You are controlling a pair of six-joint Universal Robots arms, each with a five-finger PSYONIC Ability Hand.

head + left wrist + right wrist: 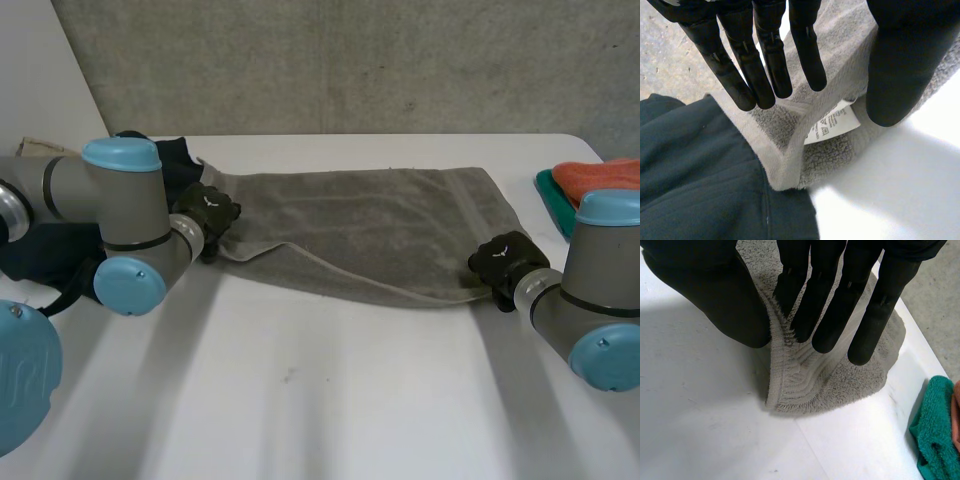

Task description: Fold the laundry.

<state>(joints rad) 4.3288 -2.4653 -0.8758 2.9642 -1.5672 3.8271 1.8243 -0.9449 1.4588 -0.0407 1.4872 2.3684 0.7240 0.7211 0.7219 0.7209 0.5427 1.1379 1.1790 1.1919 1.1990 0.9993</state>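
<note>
Grey towel (370, 225) lies lengthwise across white table (320, 400), near edge doubled over. L hand (208, 212) at towel's near-left corner: straight fingers (760, 60) and thumb open at the raised hem, care label (832, 124) just under the thumb. Dark garment (700, 165) touches that corner. R hand (505, 262) at near-right corner, fingers (830, 305) and thumb pinching the hem. Green cloth (935, 430) lies apart, beyond the R end.

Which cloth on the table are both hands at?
The grey towel spread across the middle: the left hand is open at one near corner, the right hand pinches the other. The dark garment, teal cloth and orange cloth are in neither hand.
</note>
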